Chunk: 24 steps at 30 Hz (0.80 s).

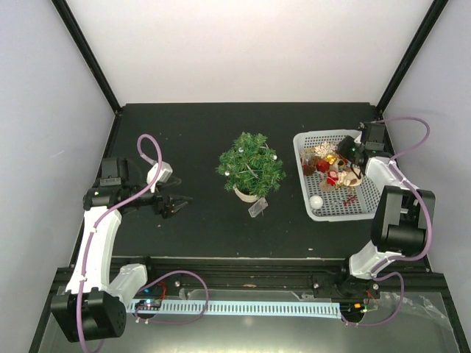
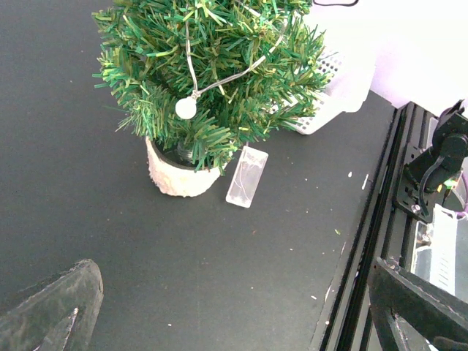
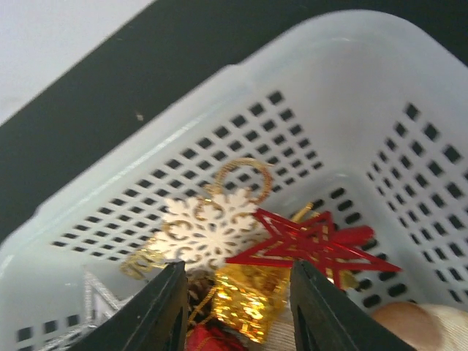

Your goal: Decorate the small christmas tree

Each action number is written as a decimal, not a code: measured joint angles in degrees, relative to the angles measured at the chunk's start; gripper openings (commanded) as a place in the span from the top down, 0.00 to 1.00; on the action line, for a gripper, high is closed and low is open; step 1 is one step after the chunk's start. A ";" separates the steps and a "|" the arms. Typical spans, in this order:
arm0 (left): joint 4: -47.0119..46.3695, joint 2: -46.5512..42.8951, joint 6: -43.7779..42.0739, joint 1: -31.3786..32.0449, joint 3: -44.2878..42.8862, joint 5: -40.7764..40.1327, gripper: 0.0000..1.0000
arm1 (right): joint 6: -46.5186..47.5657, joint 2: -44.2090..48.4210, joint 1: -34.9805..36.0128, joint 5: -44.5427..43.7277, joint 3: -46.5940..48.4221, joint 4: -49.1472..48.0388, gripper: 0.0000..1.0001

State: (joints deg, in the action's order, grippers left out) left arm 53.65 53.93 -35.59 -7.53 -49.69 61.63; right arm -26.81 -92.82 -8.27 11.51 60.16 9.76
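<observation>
The small christmas tree (image 1: 250, 165) stands mid-table in its white pot (image 1: 245, 193) with a pale tag (image 1: 257, 208). In the left wrist view the tree (image 2: 212, 66) carries a white ball (image 2: 186, 108) on a silver string. My left gripper (image 1: 175, 204) is open and empty, low over the table to the left of the tree; it also shows in the left wrist view (image 2: 234, 322). My right gripper (image 1: 352, 157) is open inside the white mesh basket (image 1: 303, 158). Its jaws (image 3: 238, 307) straddle a gold gift-box ornament (image 3: 248, 300) without closing on it.
In the basket (image 3: 219, 146) lie a white-and-gold snowflake (image 3: 208, 230), a red star (image 3: 314, 245), a white ball (image 1: 316, 201) and other ornaments. A metal rail (image 1: 243, 273) runs along the table's near edge. Walls enclose the table.
</observation>
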 measured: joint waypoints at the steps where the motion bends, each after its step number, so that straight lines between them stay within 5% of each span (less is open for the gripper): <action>1: -0.09 0.00 0.00 0.00 0.00 0.00 0.01 | 0.02 -0.02 0.00 -1.33 0.02 0.66 0.60; 24: -0.15 0.04 0.02 0.00 0.00 0.02 0.01 | -1.51 0.74 0.17 -7.67 -4.57 4.17 0.64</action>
State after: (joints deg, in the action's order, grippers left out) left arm 53.49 53.98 -35.57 -7.53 -49.69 61.65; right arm -28.32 -92.07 -8.10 3.84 55.59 13.93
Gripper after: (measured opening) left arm 0.990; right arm 0.356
